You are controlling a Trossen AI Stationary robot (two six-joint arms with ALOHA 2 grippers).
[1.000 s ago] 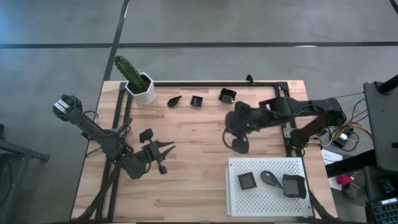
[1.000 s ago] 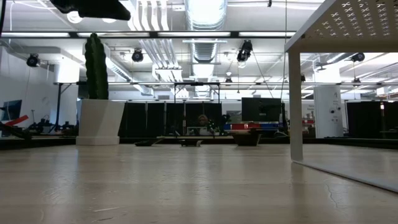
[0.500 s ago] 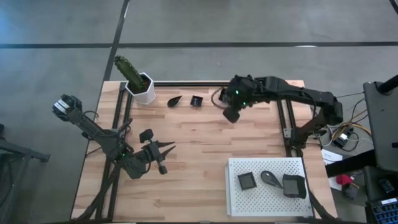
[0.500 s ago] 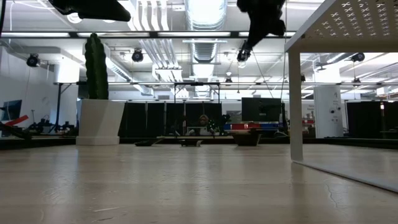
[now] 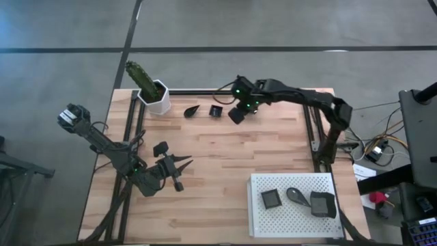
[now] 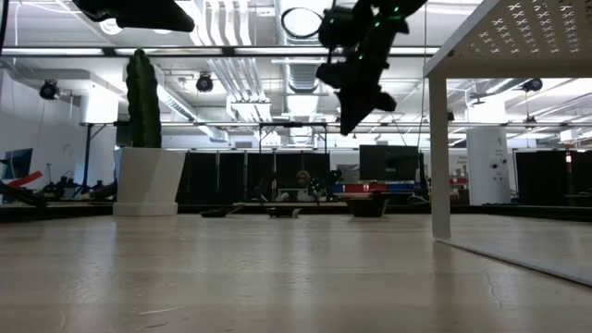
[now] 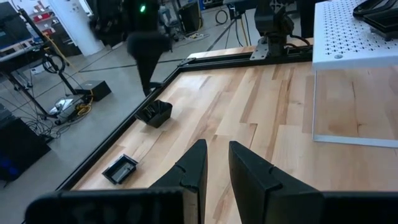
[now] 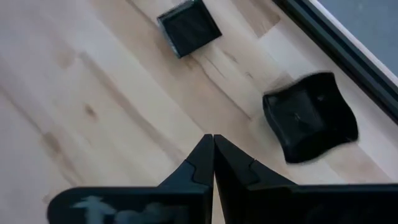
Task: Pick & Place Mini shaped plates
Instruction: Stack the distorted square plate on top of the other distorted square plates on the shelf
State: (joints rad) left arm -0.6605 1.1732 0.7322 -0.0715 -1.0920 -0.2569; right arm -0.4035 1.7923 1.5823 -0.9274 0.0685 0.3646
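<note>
Three dark mini plates lie on the wood near the table's far edge: a teardrop one (image 5: 191,110), a small square one (image 5: 216,111) (image 8: 188,26), and a wavy-rimmed square one (image 8: 310,117), which my right arm covers in the high view. Three more lie on the white perforated tray (image 5: 328,183): a square one (image 5: 271,199), a teardrop one (image 5: 296,196) and a larger square one (image 5: 323,203). My right gripper (image 5: 235,115) (image 8: 213,144) is shut and empty, in the air between the two square plates on the wood. My left gripper (image 5: 183,169) (image 7: 216,152) is slightly open and empty, at the table's near left.
A white pot with a green cactus (image 5: 156,94) stands at the far left corner. A black rail (image 5: 205,91) runs along the far edge. The raised tray stands on legs (image 6: 439,139) at the near right. Bare wood lies between the two arms.
My right gripper has swung from the middle of the table, near the tray, toward the far edge and to the left. It now hangs over the plates there, lower in the low view than before.
</note>
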